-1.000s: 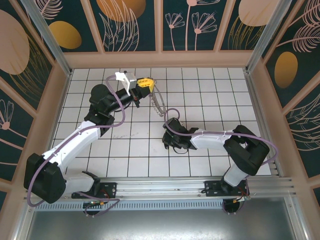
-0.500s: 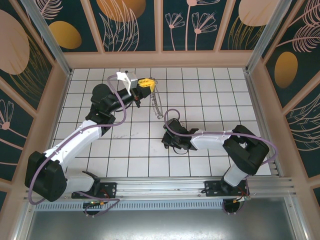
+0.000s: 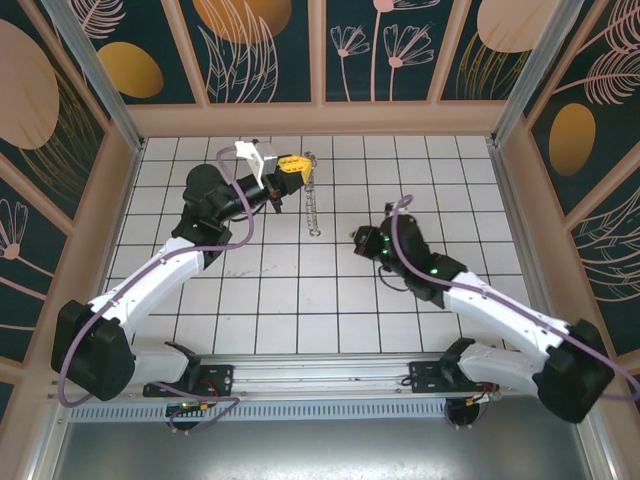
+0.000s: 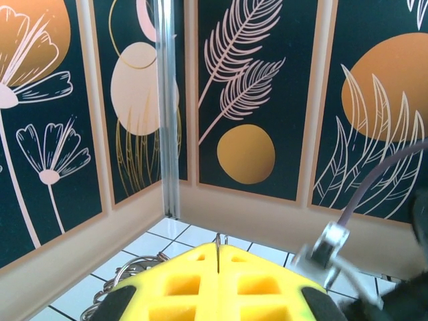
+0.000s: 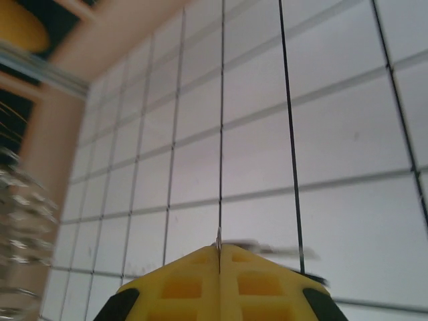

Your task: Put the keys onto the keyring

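A white gridded table (image 3: 450,180) sits inside walls painted dark teal with orange discs and pale leaves.

Toward 11 o'clock on that surface, the left gripper (image 3: 292,165) is raised, its yellow fingers pressed flat together. The keyring (image 3: 313,200) is caught at their tips. It hangs as a thin silver chain that runs from the gripper toward 6 o'clock and ends near the table's middle. In the left wrist view the fingers (image 4: 180,284) meet along a single seam with a fine wire link standing up out of it. Coils of the keyring (image 4: 120,284) bunch beside the pads at 8 o'clock.

The right gripper (image 3: 360,238) is just past the table's centre toward 3 o'clock, well apart from the chain's lower end. In its wrist view the fingers (image 5: 180,287) are likewise closed tight. A blurred silver sliver, seemingly the blade of the key (image 5: 274,251), juts from the seam toward 3 o'clock, with a dark smudge just below its far end. The keyring (image 5: 20,221) is an out-of-focus glint at 9 o'clock.
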Robot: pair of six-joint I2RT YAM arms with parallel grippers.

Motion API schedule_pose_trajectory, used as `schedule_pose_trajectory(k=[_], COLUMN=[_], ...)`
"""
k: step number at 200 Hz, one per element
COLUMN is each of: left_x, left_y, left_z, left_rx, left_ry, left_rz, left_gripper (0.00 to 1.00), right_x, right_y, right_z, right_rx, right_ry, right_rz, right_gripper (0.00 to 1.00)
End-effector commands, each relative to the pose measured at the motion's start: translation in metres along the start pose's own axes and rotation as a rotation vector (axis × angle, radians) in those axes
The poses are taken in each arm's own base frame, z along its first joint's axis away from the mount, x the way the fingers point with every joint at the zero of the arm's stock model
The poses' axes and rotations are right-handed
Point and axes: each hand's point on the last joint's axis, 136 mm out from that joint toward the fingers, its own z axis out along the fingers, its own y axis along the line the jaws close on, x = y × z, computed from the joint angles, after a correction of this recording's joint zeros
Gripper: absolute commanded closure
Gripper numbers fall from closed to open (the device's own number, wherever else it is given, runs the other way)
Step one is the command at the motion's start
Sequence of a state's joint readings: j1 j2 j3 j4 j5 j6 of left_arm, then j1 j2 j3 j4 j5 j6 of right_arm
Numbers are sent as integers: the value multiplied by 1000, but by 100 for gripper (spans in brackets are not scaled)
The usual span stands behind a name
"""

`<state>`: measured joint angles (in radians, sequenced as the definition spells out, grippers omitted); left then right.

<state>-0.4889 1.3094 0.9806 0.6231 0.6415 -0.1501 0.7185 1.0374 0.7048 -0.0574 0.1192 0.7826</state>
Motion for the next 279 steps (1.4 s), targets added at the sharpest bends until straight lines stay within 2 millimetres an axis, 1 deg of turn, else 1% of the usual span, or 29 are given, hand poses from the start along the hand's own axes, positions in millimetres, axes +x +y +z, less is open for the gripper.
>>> schedule_pose_trajectory(k=[1, 17, 47, 62, 82, 103, 130, 197, 201, 203, 206, 237, 279], left_x=[-23, -22, -20, -18, -17, -17, -17, -11, -11, -11, -10, -9, -8], left_y=[4, 5, 7, 8, 10, 10, 10, 6, 6, 6, 6, 4, -4], left_z=[1, 3, 7, 10, 15, 18, 21, 24, 24, 24, 25, 29, 35], left_rx=[-12, -13, -7, 2, 15, 28, 44, 80, 82, 83, 84, 111, 157], left_ry=[-41, -33, -27, -21, -17, -18, -12, 6, 5, 6, 7, 17, 24], left_rz=[56, 50, 36, 26, 18, 13, 7, -6, -8, -10, -13, -31, -36], left_gripper=[100, 100, 100, 100, 100, 100, 100, 100, 100, 100, 100, 100, 100], right_x=[-24, -38, -56, -61, -67, -72, -75, -73, -73, -78, -80, -87, -98], right_y=[0, 7, 26, 41, 54, 67, 86, 123, 125, 121, 121, 128, 140], right_z=[-15, -25, -40, -45, -48, -51, -60, -88, -89, -89, -89, -99, -103], right_rx=[-39, -80, -161, -231, -287, -333, -430, -644, -655, -644, -643, -693, -721], right_ry=[-81, -123, -186, -194, -206, -220, -254, -270, -267, -278, -281, -299, -318], right_rz=[-96, -125, -216, -249, -276, -311, -375, -505, -508, -508, -509, -527, -543], right_gripper=[100, 100, 100, 100, 100, 100, 100, 100, 100, 100, 100, 100, 100])
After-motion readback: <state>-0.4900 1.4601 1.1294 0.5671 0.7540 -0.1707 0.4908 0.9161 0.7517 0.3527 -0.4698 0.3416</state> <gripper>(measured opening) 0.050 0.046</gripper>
